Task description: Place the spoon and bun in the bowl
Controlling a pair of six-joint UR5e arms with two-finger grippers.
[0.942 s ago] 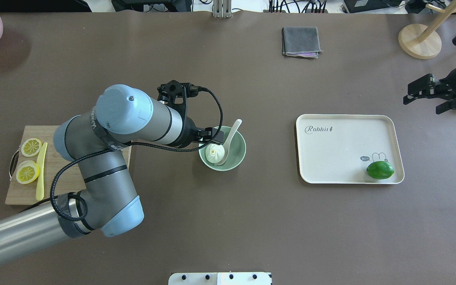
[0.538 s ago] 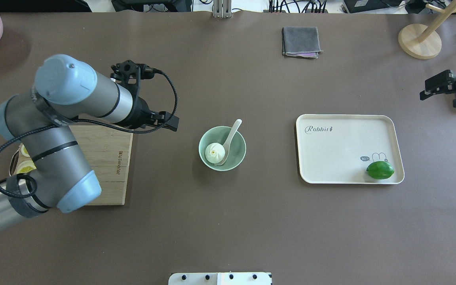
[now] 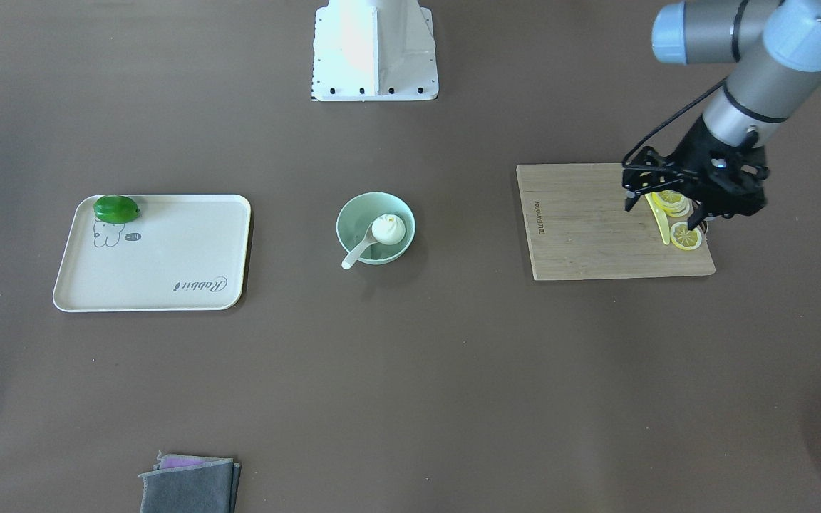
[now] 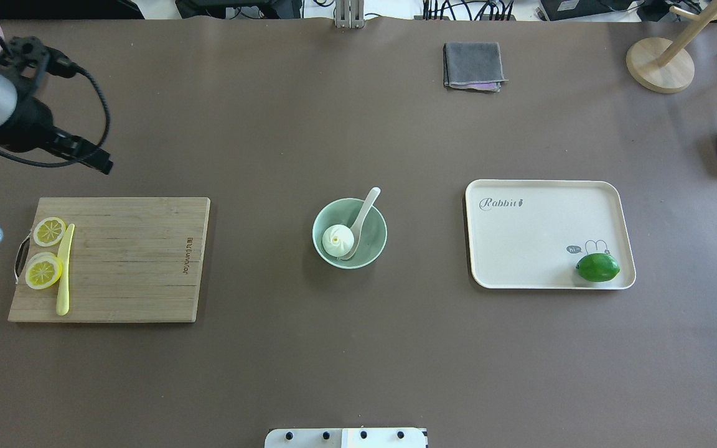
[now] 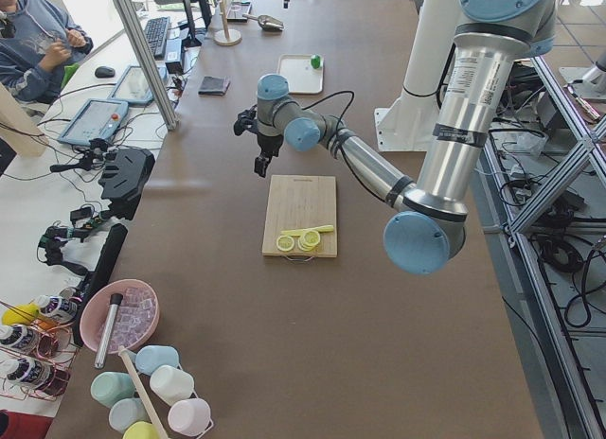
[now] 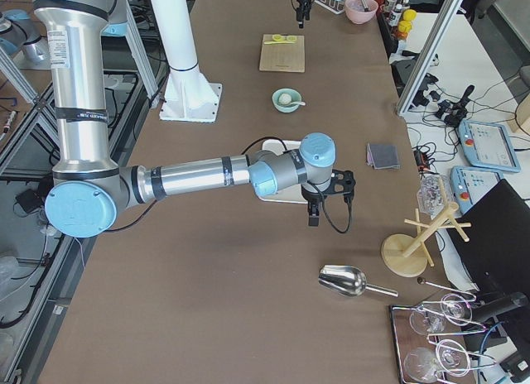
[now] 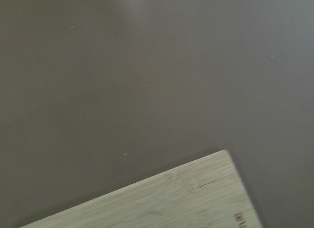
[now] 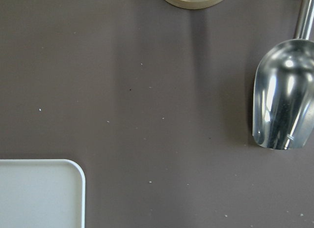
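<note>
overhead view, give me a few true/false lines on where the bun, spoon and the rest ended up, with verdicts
1. The bun sits in the bowl. True.
2. The spoon has its scoop in the bowl and its handle over the rim. True.
3. The tray has nothing on it. False: a lime lies in one corner.
4. A knife and lemon slices lie on the board. True.
5. The left gripper holds the bun. False: its fingers hold nothing, and it is well away from the bowl.
</note>
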